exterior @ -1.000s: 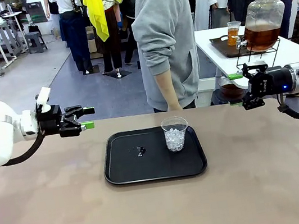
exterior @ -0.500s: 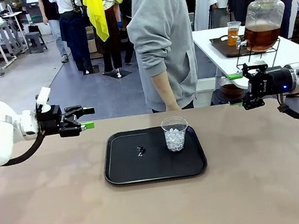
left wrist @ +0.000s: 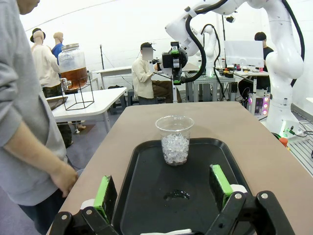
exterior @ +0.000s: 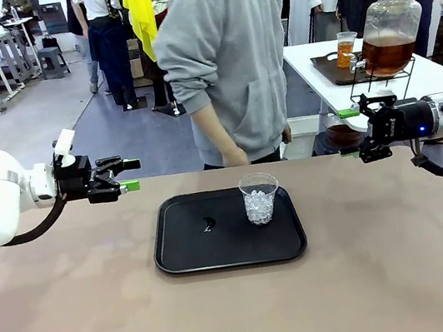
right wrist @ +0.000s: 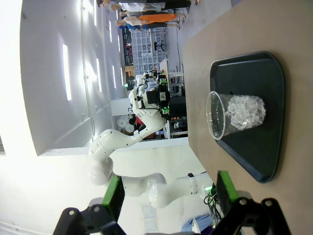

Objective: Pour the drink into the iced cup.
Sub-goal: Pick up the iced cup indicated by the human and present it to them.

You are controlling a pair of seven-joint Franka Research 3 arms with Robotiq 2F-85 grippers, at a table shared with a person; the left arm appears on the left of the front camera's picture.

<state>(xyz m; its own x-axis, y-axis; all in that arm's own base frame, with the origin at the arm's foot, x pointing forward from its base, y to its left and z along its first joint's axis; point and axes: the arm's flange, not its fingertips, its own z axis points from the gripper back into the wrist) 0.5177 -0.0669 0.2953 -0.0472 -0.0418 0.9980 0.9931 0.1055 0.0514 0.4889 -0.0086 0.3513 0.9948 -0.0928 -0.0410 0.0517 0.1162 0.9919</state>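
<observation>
progress: nothing poured yet, iced cup (exterior: 260,198) only has ice (exterior: 259,208)
hands: left hand (exterior: 130,174) and right hand (exterior: 350,134) both open, empty

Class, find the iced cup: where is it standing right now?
In the front view the iced cup stands upright on the black tray, in its far right part, just before the person.

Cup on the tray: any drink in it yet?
No. The upright cup on the tray holds only clear ice, no amber liquid.
</observation>
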